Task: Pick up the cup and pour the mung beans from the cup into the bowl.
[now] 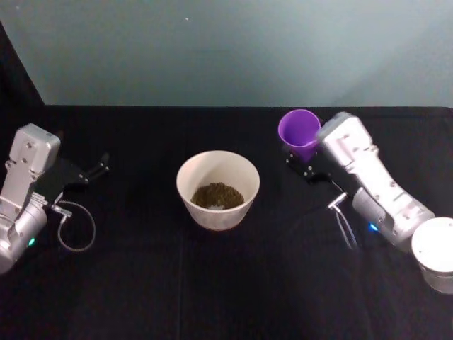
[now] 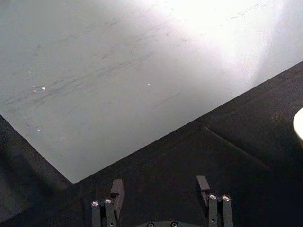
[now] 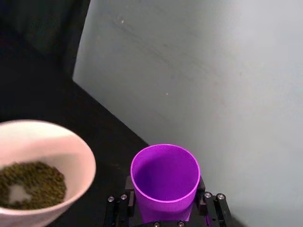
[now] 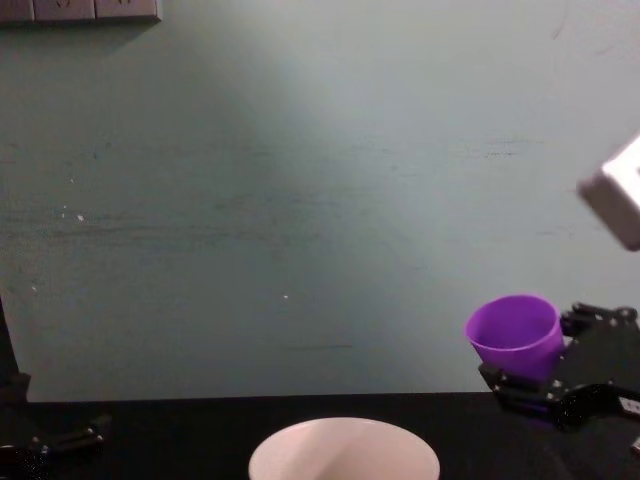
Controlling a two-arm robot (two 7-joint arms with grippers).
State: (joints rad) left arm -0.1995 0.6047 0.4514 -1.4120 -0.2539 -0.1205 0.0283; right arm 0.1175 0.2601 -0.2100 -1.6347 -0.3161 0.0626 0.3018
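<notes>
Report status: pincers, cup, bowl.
Right pincer shut on cup, raised beside bowl. Cup looks empty; beans in bowl. Left pincer open, idle.

Lab test bench: black-draped table (image 1: 141, 283), bare grey-green wall (image 4: 300, 200).

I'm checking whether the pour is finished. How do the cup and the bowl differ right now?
The cup is bright purple and narrow; the bowl is whitish-cream and much wider. The cup looks empty inside, while the bowl holds the mung beans. The cup is held off the table in the right gripper, roughly upright; the bowl sits on the black table. Both are round, open-topped and handleless.
</notes>
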